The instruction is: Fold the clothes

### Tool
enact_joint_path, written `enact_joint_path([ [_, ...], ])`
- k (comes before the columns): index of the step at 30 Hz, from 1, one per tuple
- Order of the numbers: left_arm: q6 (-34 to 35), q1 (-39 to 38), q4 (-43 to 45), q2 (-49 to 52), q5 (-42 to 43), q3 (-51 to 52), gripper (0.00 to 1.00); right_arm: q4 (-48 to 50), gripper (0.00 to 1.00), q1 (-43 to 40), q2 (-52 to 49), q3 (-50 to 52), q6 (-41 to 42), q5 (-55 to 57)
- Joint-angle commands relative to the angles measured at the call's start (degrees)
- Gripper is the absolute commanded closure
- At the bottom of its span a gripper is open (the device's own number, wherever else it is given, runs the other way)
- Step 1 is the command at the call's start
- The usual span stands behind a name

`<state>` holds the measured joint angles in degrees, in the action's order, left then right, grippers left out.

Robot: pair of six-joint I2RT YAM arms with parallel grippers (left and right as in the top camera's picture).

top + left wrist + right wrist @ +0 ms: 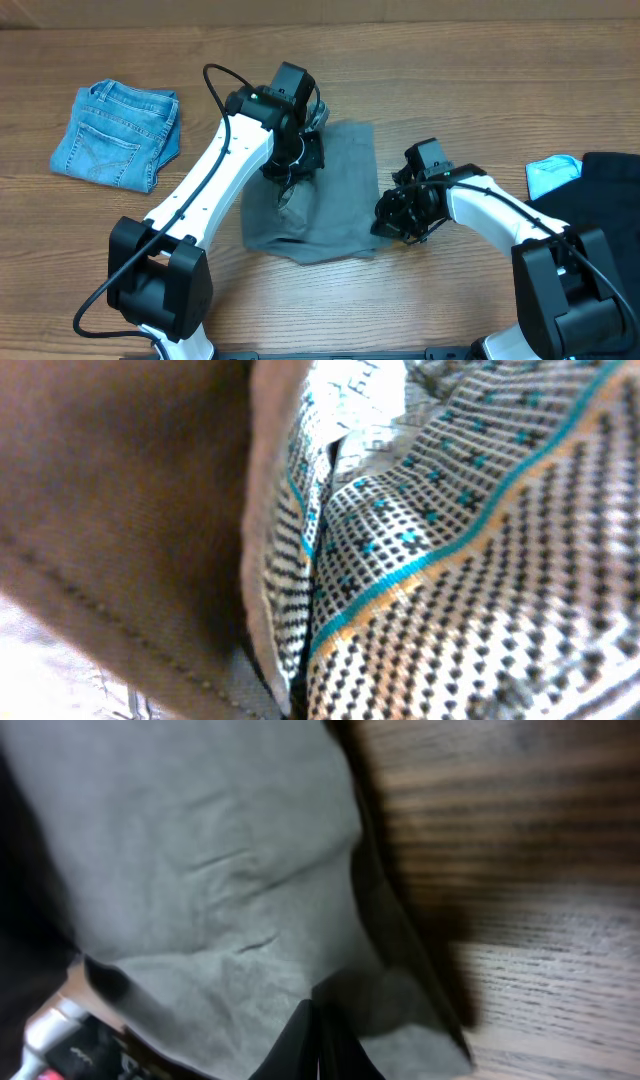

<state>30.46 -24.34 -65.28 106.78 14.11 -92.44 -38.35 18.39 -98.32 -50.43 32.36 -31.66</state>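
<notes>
The grey shorts [335, 205] lie partly folded at the table's middle. My left gripper [293, 168] is raised, gripping their left part, where the cloth bunches up under it. The left wrist view is filled by grey cloth [120, 510] and a dotted lining with teal and orange stripes [470, 560]; the fingers are hidden there. My right gripper [393, 215] is at the shorts' right edge. In the right wrist view its dark fingers [318, 1045] are pressed together on the edge of the grey cloth [220, 870].
A folded denim-blue garment [115, 135] lies at the far left. A black garment [605, 190] and a light blue one [552, 172] lie at the right edge. Bare wooden table [450, 90] surrounds the shorts.
</notes>
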Motion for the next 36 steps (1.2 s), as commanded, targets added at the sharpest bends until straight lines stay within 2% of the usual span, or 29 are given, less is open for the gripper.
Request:
enact_joint_path([
  [1, -2.19, 0.04, -3.06, -0.83, 0.04, -5.75, 0.96, 2.64, 0.96, -0.02, -0.24, 3.04, 7.89, -0.57],
  [7, 0.31, -1.99, -3.13, -0.72, 0.96, -7.74, 0.96, 8.35, 0.96, -0.02, -1.68, 7.87, 14.38, 0.07],
  [15, 4.46, -7.63, 1.68, 1.38, -1.51, -7.26, 0.95, 8.50, 0.96, -0.02, -2.75, 7.89, 14.43, 0.00],
  [19, 4.76, -9.99, 2.14, 4.98, -1.33, -7.08, 0.89, 8.48, 0.96, -0.02, -2.75, 7.89, 14.40, 0.00],
  [22, 5.77, -11.85, 3.43, 8.44, -0.50, -7.08, 0.66, 8.48, 0.96, -0.02, -2.75, 7.89, 14.40, 0.00],
  [23, 5.77, -12.04, 3.89, 8.85, -0.13, -7.10, 0.65, 8.44, 0.96, -0.02, -2.75, 7.89, 14.40, 0.00],
  [24, 5.05, -12.04, 4.90, 8.96, 0.31, -7.13, 0.44, 8.28, 0.96, -0.02, -2.75, 7.89, 14.40, 0.02],
  [26, 0.35, -11.96, 4.92, 8.26, -0.37, -8.33, 0.41, 8.04, 0.96, -0.02, -2.75, 7.89, 14.38, 0.00],
  [28, -1.92, -11.63, 0.90, 6.78, -5.33, -11.89, 0.33, 7.74, 0.96, -0.02, -2.75, 7.89, 14.38, -0.02],
  [31, -3.76, -10.80, -5.90, 4.55, -12.92, -17.88, 0.29, 6.38, 0.96, -0.24, -2.71, 7.76, 14.05, -0.92],
  [33, -6.08, -9.66, -11.08, 2.62, -17.27, -21.94, 0.28, 3.80, 0.96, -1.27, -2.01, 6.82, 10.23, -2.56],
  [35, -7.28, -8.66, -14.10, 1.64, -19.45, -23.47, 0.36, 0.20, 0.96, -2.54, -0.17, 5.51, 6.97, -2.40],
  [36, -8.28, -7.54, -16.37, 1.18, -20.09, -23.61, 0.45, -4.50, 0.95, -4.37, 3.43, 3.45, 2.99, -1.07],
])
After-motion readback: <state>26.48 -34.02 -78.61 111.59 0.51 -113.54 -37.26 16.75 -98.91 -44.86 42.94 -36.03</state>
